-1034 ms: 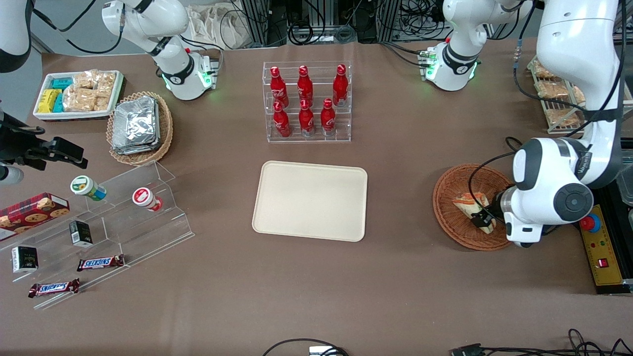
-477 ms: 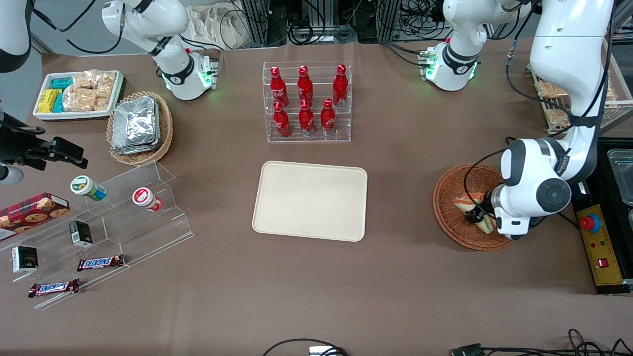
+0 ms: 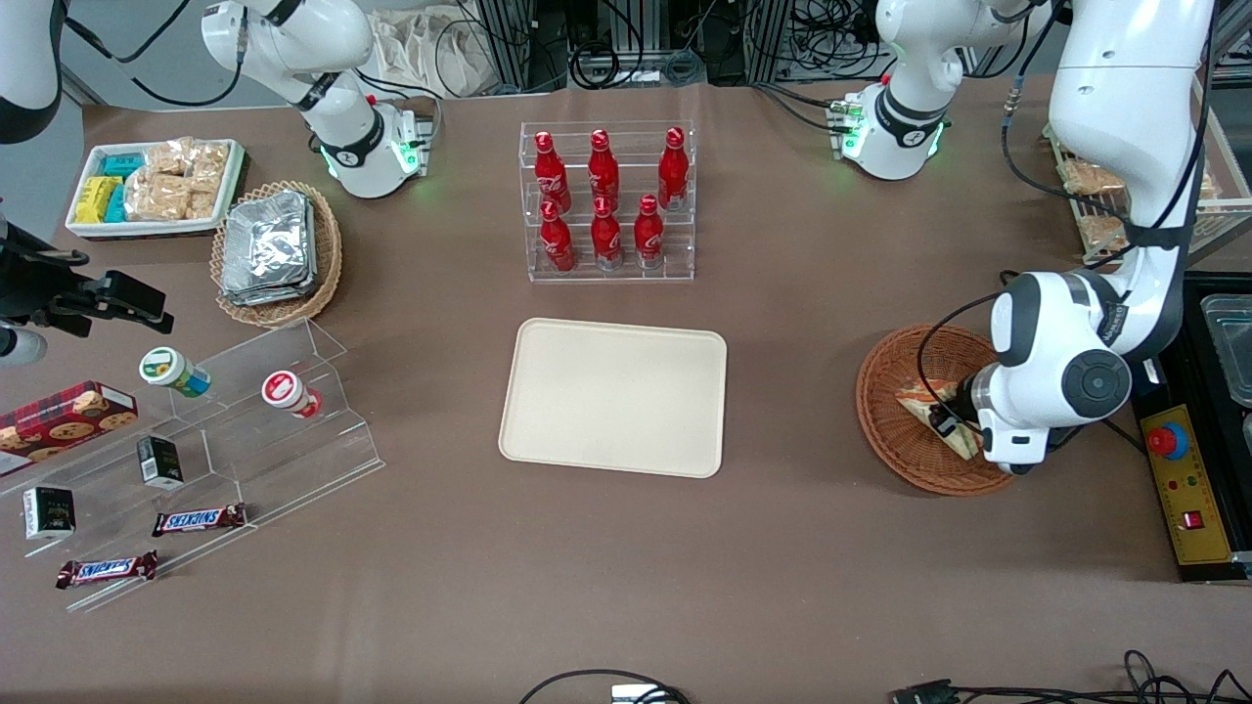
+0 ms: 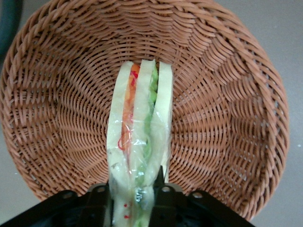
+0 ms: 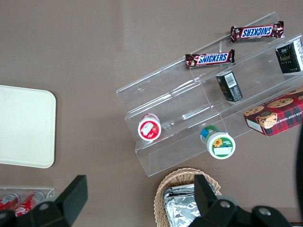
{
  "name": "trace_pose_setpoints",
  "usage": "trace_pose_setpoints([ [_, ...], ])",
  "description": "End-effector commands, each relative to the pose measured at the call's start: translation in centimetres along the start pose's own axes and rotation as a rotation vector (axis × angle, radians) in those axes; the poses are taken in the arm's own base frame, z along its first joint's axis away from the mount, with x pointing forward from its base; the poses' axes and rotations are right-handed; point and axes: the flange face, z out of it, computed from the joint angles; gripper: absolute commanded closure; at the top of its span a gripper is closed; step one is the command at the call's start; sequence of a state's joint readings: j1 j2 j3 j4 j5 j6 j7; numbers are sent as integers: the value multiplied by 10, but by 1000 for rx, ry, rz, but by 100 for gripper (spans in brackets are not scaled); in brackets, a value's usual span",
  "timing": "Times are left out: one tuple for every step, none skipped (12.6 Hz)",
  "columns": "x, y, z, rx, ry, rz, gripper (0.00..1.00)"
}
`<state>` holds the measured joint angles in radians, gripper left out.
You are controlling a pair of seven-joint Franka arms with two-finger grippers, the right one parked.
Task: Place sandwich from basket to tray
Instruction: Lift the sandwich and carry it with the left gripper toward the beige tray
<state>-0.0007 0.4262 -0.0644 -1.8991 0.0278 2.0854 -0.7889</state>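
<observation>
Tool [image 3: 947, 426] clamped on the sandwich [image 3: 929, 403] inside the basket [image 3: 885, 416]

Sandwich [image 4: 139, 142] stands on edge between the fingers [image 4: 163, 191], filling layers showing; the left arm bends low over the basket's rim; bare brown counter [image 3: 792, 391] separates the basket from the tray [image 3: 614, 396]; a bottle rack [image 3: 608, 200] stands farther from the camera than the tray.

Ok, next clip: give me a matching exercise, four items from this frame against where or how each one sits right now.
Things:
1. sandwich
2. gripper
3. tray
4. basket

States:
A. bare, nearer the front camera than the bottle rack
B. shut on the wrapped wedge
C. standing on edge in the wicker bowl, pinched at one end
D. at the working arm's end of the table, holding the wedge

Pairs: 1-C, 2-B, 3-A, 4-D
</observation>
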Motion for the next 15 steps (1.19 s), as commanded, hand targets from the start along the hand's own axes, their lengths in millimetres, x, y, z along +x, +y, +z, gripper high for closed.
trace_pose_setpoints([
  [-13, 13, -53, 9, -7, 75, 100],
  [-13, 22, -78, 9, -11, 96, 100],
  [-21, 35, -104, 8, -16, 122, 100],
  [-33, 51, -124, 8, -20, 152, 100],
  [-48, 68, -138, -1, -19, 184, 100],
  [-69, 88, -148, -17, -8, 231, 100],
  [-91, 112, -153, -30, 1, 282, 100],
  [-112, 135, -154, -41, 5, 329, 100],
  [-134, 158, -151, -50, 7, 379, 100],
  [-155, 179, -143, -49, 9, 422, 100],
  [-178, 197, -133, -39, 7, 467, 100],
  [-194, 211, -124, -35, 5, 503, 100],
  [-203, 220, -108, -19, -9, 563, 100],
  [-215, 229, -94, -4, -20, 668, 100],
  [-218, 234, -82, 0, -29, 753, 100],
])
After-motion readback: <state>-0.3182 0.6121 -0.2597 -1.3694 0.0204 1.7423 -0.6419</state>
